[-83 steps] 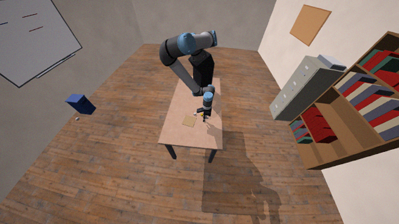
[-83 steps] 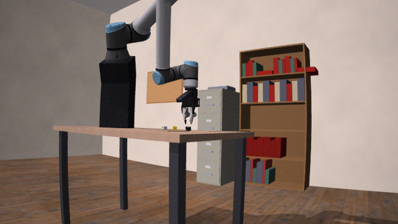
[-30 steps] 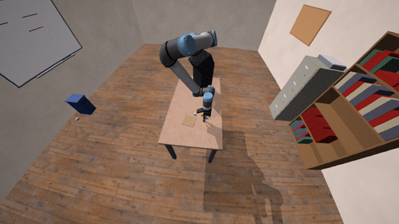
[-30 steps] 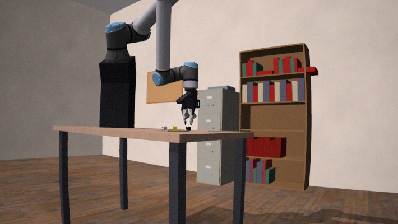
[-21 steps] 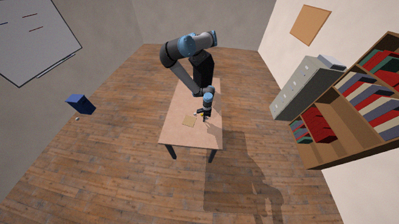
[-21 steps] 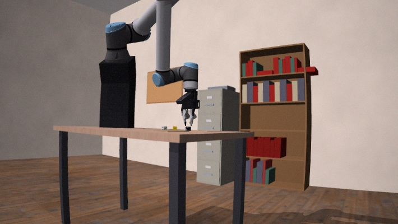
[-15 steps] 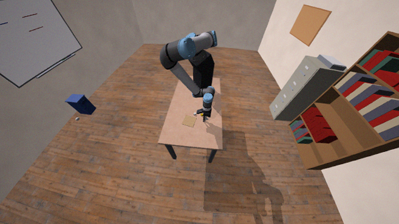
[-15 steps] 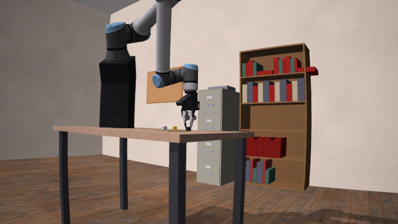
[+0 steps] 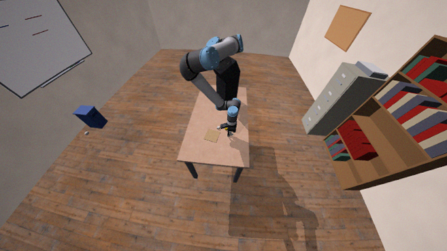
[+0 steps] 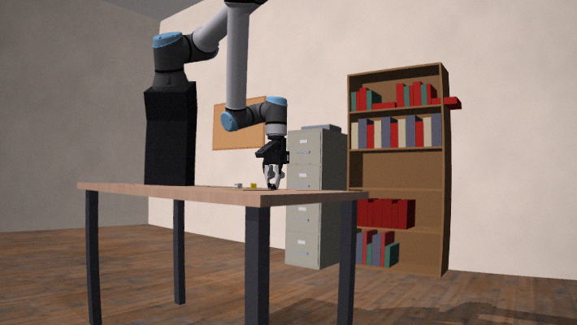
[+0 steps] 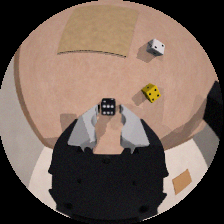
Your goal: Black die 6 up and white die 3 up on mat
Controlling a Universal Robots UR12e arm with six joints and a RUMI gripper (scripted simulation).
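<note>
On a wooden table (image 9: 194, 150) (image 10: 171, 192) (image 11: 45, 90), the gripper (image 9: 230, 134) (image 10: 272, 188) (image 11: 109, 105) stands slightly open, gripping nothing. The mat (image 9: 212, 135) (image 11: 98, 30) lies beyond the jaws; the black die (image 10: 272, 186) (image 11: 108, 106) sits between them, probably light, stiff, and best pinched centrally across opposite sides.

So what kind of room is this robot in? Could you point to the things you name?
Probably an office: a grey metal filing cabinet (image 9: 334, 93) (image 10: 302, 199), a brown wooden bookcase (image 9: 353, 186) (image 10: 445, 171) of coloured books, and a framed whiteboard (image 9: 36, 42) on the wall.

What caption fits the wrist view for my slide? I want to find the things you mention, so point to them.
Gripper (image 11: 109, 105) around the black die (image 11: 108, 106), with yellow (image 11: 151, 93) and white (image 11: 155, 47) dice beyond, off the tan mat (image 11: 99, 30).
</note>
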